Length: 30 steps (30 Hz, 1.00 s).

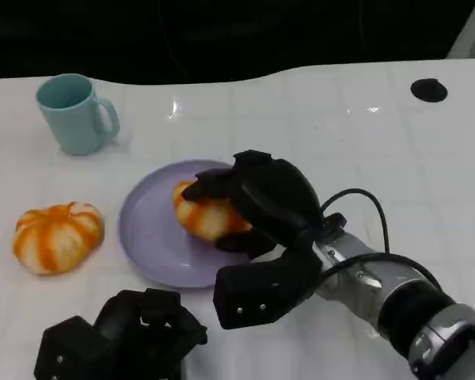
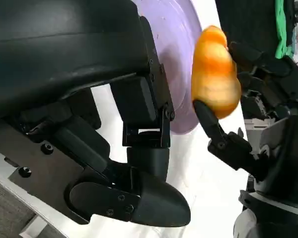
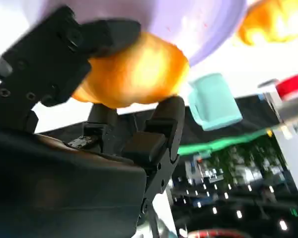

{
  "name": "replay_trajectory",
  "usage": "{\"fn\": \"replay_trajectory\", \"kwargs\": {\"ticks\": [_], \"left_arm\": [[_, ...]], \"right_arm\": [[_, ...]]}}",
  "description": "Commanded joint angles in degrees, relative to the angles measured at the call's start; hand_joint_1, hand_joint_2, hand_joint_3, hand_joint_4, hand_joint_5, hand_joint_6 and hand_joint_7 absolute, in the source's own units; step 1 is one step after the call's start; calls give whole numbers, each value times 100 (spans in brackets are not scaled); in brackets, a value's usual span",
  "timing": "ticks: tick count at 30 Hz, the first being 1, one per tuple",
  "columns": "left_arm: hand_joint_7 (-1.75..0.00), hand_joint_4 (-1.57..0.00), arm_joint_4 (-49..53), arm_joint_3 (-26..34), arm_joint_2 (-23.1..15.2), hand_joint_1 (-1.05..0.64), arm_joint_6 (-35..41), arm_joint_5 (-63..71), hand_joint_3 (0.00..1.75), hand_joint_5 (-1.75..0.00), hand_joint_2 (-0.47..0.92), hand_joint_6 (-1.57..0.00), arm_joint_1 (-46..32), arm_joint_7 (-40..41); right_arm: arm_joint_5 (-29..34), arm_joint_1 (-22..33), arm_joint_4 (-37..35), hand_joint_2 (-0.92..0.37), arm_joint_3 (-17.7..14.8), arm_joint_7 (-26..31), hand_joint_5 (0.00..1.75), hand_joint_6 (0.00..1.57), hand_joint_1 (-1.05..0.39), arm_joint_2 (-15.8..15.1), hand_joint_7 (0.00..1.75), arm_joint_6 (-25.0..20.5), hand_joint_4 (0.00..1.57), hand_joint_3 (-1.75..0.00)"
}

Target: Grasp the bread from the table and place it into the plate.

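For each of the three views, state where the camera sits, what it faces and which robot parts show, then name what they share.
Head view: looks down from the robot's head at the table; right hand opens around bread over the plate; left hand low.
Left wrist view: behind the left hand, facing the bread.
Right wrist view: behind the right hand, facing the bread, mug beyond.
Shared: bread, plate.

Orange-white bread [image 1: 208, 218], lilac plate [image 1: 154, 237], teal mug [image 1: 73, 112], black right hand [image 1: 257, 198].
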State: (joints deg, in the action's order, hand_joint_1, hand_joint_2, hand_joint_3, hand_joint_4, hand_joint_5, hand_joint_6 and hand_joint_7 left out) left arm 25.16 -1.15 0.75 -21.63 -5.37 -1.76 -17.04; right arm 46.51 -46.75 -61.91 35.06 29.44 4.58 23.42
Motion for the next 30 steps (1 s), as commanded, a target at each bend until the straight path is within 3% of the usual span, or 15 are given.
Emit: {"fn": "replay_trajectory", "kwargs": {"ticks": [1, 10, 17, 23, 30], "left_arm": [[-69, -157, -50, 13, -53, -105, -8, 27, 50, -119, 64, -143, -68, 56], [-69, -157, 42, 14, -68, -105, -49, 26, 52, -119, 63, -143, -11, 31], [-69, -157, 34, 12, -79, -105, -60, 50, 54, -119, 63, -141, -4, 54], [-69, -157, 14, 14, -89, -105, -28, 54, 54, -119, 62, -142, -15, 64], [-70, -157, 7, 27, -78, -105, 26, 6, 55, -119, 61, -142, -12, 43]], "right_arm": [[-53, -38, 233, -91, 32, -349, 43, 44, -51, -80, 0, -186, 23, -12], [-268, 278, 1097, -92, -47, -1189, 41, 35, -66, -331, 0, -193, 13, -19], [-568, 940, 2419, -92, -227, -1899, 44, 36, -63, -762, 1, -177, 14, -16], [-720, 1573, 3298, -92, -430, -1987, 49, 38, -59, -1086, 2, -42, 20, -14], [-1014, 2216, 3893, -92, -735, -1941, 61, 44, -52, -1468, 4, 473, 26, -16]]}}
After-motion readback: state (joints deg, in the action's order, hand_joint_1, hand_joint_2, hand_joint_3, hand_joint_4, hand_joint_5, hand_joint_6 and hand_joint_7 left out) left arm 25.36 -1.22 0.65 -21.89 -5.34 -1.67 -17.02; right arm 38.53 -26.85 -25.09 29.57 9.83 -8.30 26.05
